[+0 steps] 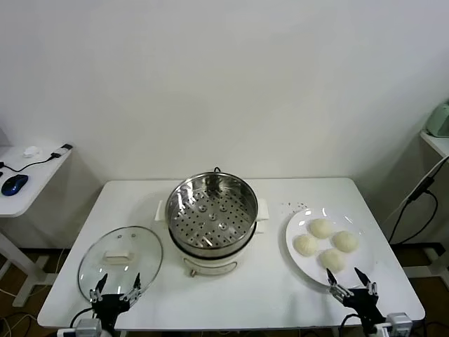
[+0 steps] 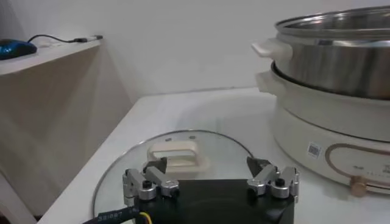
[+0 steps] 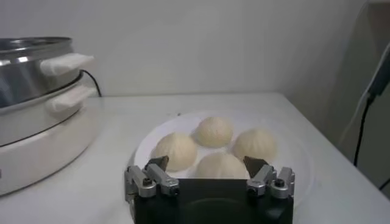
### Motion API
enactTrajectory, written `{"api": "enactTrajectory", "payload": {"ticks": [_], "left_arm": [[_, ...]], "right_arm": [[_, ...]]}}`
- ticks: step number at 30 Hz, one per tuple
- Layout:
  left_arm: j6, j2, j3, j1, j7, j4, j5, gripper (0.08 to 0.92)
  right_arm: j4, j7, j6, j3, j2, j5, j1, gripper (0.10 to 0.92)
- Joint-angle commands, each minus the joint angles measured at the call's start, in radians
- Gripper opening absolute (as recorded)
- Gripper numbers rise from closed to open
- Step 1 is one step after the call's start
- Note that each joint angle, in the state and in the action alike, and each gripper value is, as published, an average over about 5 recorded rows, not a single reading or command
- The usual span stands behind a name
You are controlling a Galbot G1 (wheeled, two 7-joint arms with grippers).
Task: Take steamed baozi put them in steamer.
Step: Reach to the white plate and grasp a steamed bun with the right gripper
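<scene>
Several cream-white steamed baozi [image 1: 320, 227] [image 3: 213, 131] lie together on a flat white plate [image 1: 298, 225] [image 3: 146, 143] at the table's right. The steamer [image 1: 212, 214] [image 2: 341, 61] [image 3: 30, 79], a shiny steel pot with a perforated floor on a white base, stands uncovered and empty at the table's middle. My right gripper [image 1: 345, 275] [image 3: 207, 163] hovers open at the plate's near edge, just short of the closest baozi [image 3: 220, 165], with nothing between its fingers. Over the near edge of the glass lid [image 1: 121, 261] [image 2: 177, 152], my left gripper [image 1: 119, 279] [image 2: 208, 167] also stands open and holds nothing.
The lid with its white handle lies flat at the table's front left. A side desk [image 1: 31, 175] with a blue mouse [image 1: 14, 184] stands to the left. Black cables [image 1: 421, 200] hang beyond the table's right edge. A wall closes off the back.
</scene>
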Motion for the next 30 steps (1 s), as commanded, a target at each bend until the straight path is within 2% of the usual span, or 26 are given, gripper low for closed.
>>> {"api": "enactTrajectory", "payload": {"ticks": [1,3,6,10,14,18,21,25,30], "left_arm": [[0.003,0.003,0.001,0.0,0.001,-0.003,0.0,0.823],[0.003,0.003,0.003,0.0,0.001,-0.005,0.0,0.823],[0.002,0.004,0.007,-0.001,0.002,-0.009,-0.001,0.823],[0.003,0.003,0.01,0.0,0.002,-0.018,-0.001,0.823],[0.003,-0.001,0.011,0.001,0.002,-0.024,0.0,0.823],[0.002,-0.007,0.013,-0.001,0.002,-0.02,0.003,0.823],[0.0,-0.01,0.016,-0.002,0.002,-0.015,0.007,0.823],[-0.004,-0.014,0.017,-0.003,0.002,-0.008,0.01,0.823],[-0.008,-0.013,0.017,-0.007,0.002,0.003,0.011,0.823]], "right_arm": [[-0.139,0.03,-0.18,-0.059,-0.161,-0.045,0.406,0.823],[-0.211,-0.002,-0.202,-0.127,-0.224,-0.065,0.519,0.823],[-0.33,-0.145,-0.217,-0.297,-0.365,-0.119,0.716,0.823],[-0.417,-0.462,-0.221,-0.605,-0.575,-0.183,0.97,0.823],[-0.508,-0.801,-0.129,-1.017,-0.702,-0.228,1.343,0.823],[-0.625,-1.06,0.031,-1.454,-0.7,-0.285,1.744,0.823],[-0.713,-1.195,0.129,-1.701,-0.653,-0.321,1.961,0.823],[-0.802,-1.285,0.174,-1.932,-0.559,-0.327,2.128,0.823],[-0.845,-1.279,0.13,-2.028,-0.452,-0.289,2.141,0.823]]}}
